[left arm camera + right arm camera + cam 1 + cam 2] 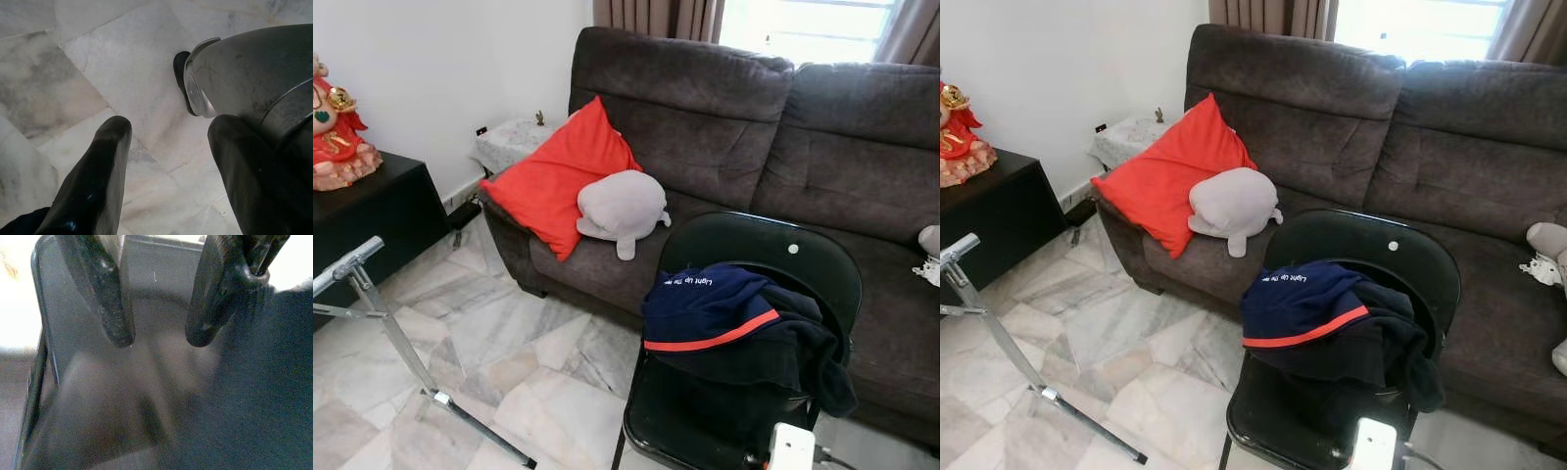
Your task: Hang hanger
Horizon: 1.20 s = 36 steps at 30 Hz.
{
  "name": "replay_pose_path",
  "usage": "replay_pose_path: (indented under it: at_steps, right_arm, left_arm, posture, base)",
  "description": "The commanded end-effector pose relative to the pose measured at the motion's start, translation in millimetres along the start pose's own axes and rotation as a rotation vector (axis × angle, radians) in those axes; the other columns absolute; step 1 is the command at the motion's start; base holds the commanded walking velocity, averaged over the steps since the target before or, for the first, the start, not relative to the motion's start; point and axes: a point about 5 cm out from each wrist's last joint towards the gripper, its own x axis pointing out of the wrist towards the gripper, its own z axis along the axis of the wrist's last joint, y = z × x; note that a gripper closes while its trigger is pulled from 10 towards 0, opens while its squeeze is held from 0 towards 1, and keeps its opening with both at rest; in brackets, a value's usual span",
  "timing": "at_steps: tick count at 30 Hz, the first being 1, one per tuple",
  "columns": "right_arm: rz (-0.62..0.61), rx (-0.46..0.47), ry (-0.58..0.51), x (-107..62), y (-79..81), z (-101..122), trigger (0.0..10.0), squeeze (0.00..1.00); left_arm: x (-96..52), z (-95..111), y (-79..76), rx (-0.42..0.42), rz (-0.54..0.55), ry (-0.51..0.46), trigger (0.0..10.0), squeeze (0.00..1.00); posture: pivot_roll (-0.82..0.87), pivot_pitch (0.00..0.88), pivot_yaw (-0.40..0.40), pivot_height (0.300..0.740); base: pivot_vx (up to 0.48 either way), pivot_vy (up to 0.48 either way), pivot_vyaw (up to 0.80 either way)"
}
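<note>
1. Two grippers, both spread and both empty. The left gripper (171,134) hangs over the pale marble tile floor (122,63), beside a rounded silver part of the robot's own body. The right gripper (160,337) hovers, fingers parted, just above the seat of the black metal folding chair (93,382); that view is blurred.

2. At about 5 o'clock in the head views, the chair carries a crumpled navy jacket with an orange stripe (724,313), heaped over seat and backrest. I cannot make out the hanger itself; it may be buried in or under this jacket, which lies just beside the right gripper's fingers.

3. At 8 o'clock stands a slanted silver metal tube frame (386,328), probably the rack to hang on, well apart from the chair.

4. At 12 o'clock a dark brown fabric sofa (754,127) holds a red square cushion (553,176) and a grey plush toy (622,206).

5. Risks, as I judge them:
   - closing on loose cloth instead of the hanger, since the hanger is hidden;
   - the jacket sliding off the chair if it is tugged;
   - the light folding chair shifting if the fingers press on its seat;
   - snagging the frame's leg on the way across.
</note>
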Motion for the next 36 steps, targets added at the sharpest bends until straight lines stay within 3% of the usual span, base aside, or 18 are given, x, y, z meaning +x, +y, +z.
replay_pose_path:
  at_steps: [1,7,11,15,17,25,29,33,36]
  right_arm:
    - [0.058,-0.050,-0.082,-7.6,5.7,10.9,10.0,0.00]
    - [0.072,-0.122,-0.175,-38.4,0.0,26.2,10.0,0.00]
    - [0.057,-0.118,-0.192,-55.7,-6.4,33.4,10.0,0.00]
    - [-0.007,-0.133,-0.210,-75.1,-15.4,44.0,10.0,0.00]
    - [-0.061,-0.114,-0.236,-80.3,-17.1,60.3,10.0,0.00]
    - [-0.162,-0.139,-0.384,-75.2,-18.8,111.9,10.0,0.00]
    - [-0.204,-0.244,-0.470,-58.6,-24.4,148.1,10.0,0.00]
    - [-0.287,-0.451,-0.443,-36.6,-36.1,170.5,10.0,0.00]
    - [-0.342,-0.504,-0.417,-27.8,-44.6,176.9,10.0,0.00]
  left_arm:
    - [-0.1,-5.0,-6.3,0.017,-0.031,0.021,10.0,0.00]
    - [0.2,-3.6,-6.2,0.016,-0.038,0.020,10.0,0.00]
    - [0.2,-3.1,-5.2,0.015,-0.039,0.023,10.0,0.00]
    - [0.2,-2.7,-3.2,0.016,-0.035,0.028,10.0,0.00]
    - [0.1,-2.2,-2.2,0.017,-0.034,0.029,10.0,0.00]
    - [0.2,-0.8,-1.1,0.022,-0.035,0.024,10.0,0.00]
    - [0.4,0.6,-1.6,0.023,-0.039,0.019,10.0,0.00]
    - [0.7,1.8,-2.5,0.022,-0.044,0.016,10.0,0.00]
    - [0.8,2.4,-2.8,0.018,-0.045,0.014,10.0,0.00]
  posture:
    - [0.02,0.000,-0.004,0.740]
    - [0.01,0.000,-0.009,0.740]
    - [0.01,0.000,-0.008,0.740]
    - [0.01,0.000,-0.004,0.740]
    - [0.00,0.000,0.001,0.740]
    - [0.00,0.000,0.003,0.740]
    - [0.00,0.000,0.004,0.740]
    - [0.00,0.000,0.003,0.740]
    - [0.01,0.000,0.001,0.740]
  base:
    - [0.000,0.000,0.00]
    - [0.000,0.000,0.00]
    - [0.000,0.000,0.00]
    - [0.000,0.000,0.00]
    - [0.000,0.000,0.00]
    - [0.000,0.000,0.00]
    - [0.000,0.000,0.00]
    - [0.000,0.000,0.00]
    - [0.000,0.000,0.00]
